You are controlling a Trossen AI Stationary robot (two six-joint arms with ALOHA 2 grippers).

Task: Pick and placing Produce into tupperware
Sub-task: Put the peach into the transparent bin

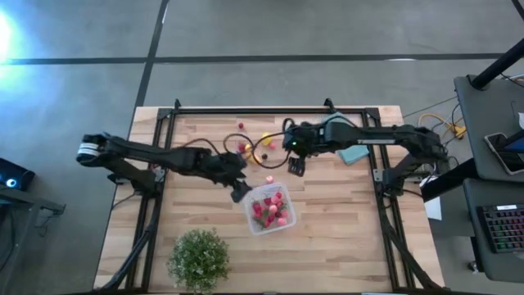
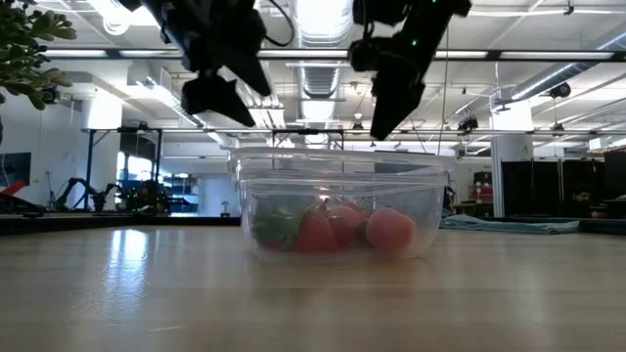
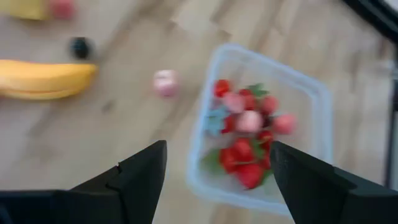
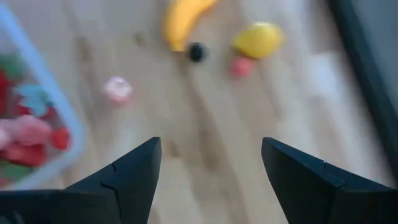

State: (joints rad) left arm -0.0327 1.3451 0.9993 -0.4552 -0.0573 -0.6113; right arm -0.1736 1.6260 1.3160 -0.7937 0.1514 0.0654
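the left gripper (image 3: 217,171) hangs with its dark fingers apart and empty, well above the table, by a corner of the tupperware (image 1: 251,221) — a clear, round-cornered plastic box on the pale wood-plank bench (image 1: 344,238), holding a heap of red and pink berries (image 1: 270,210). the right gripper (image 4: 208,168), also spread and empty, hovers nearby over bare wood. a pink berry (image 1: 268,179), banana (image 4: 183,18), lemon (image 4: 258,38) and dark berry (image 4: 196,52) lie loose beyond.

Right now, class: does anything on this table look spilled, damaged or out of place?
Nothing stands out. The tupperware sits upright with berries inside; a banana, lemon and pink berry lie loose on the table, simply not packed yet.
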